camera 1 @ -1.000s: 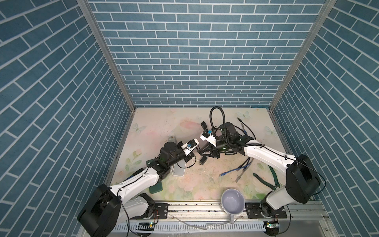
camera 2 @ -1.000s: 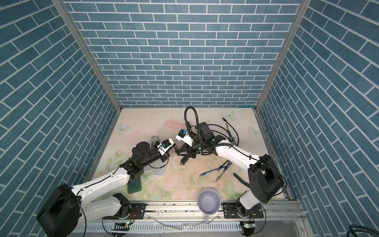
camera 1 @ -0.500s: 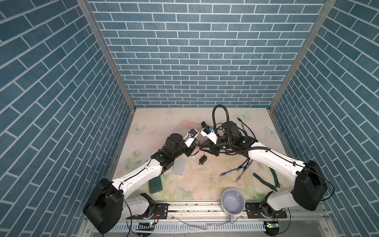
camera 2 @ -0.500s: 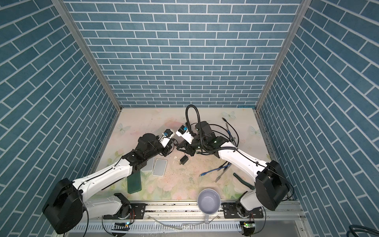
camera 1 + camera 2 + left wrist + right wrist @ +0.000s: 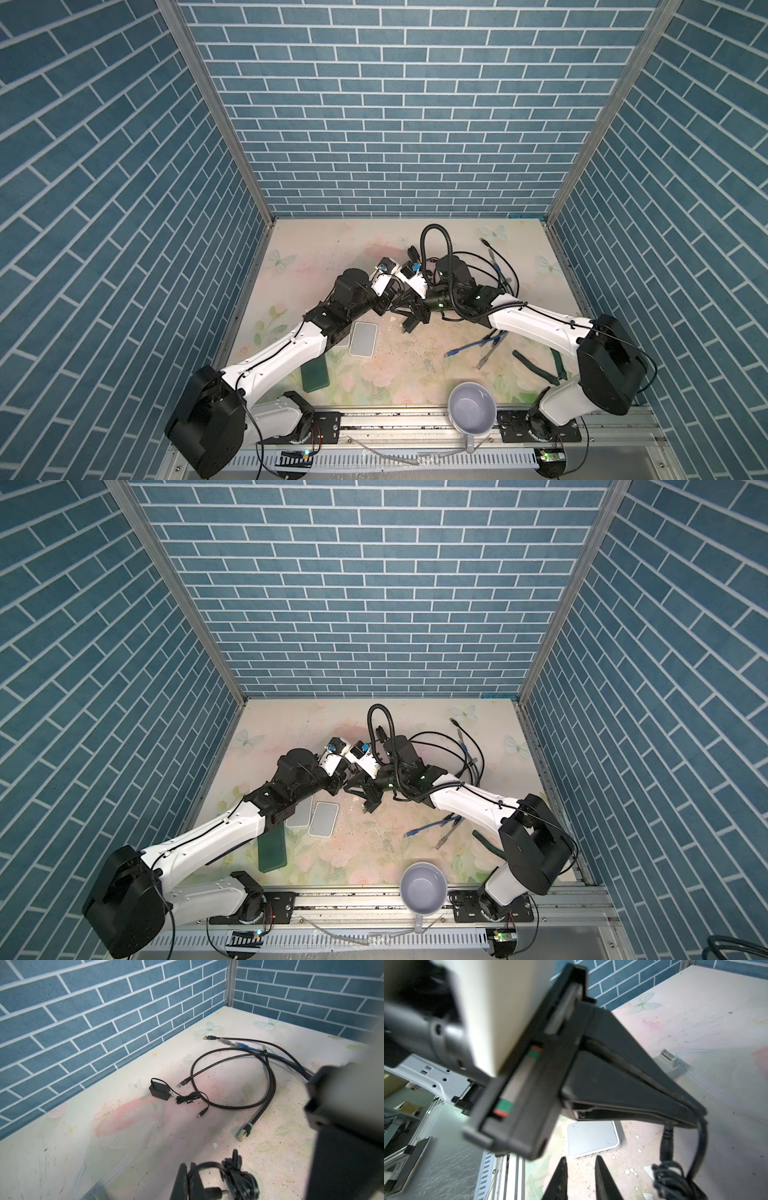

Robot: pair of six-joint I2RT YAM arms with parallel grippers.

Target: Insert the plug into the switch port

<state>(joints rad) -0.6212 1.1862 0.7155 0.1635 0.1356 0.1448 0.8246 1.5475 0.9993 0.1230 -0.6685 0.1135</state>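
A pale flower-printed worktop [image 5: 316,249] stands between blue brick-patterned walls [image 5: 395,104]. The left tool [image 5: 693,1120] is clenched on a thin black plug cable [image 5: 703,1142]. The right tool [image 5: 581,1159] is released, slightly parted.

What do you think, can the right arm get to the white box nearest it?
Probably yes. The white box lies just past the right gripper, with bare table between. The left gripper, shut on the black cable, hangs close by, though.
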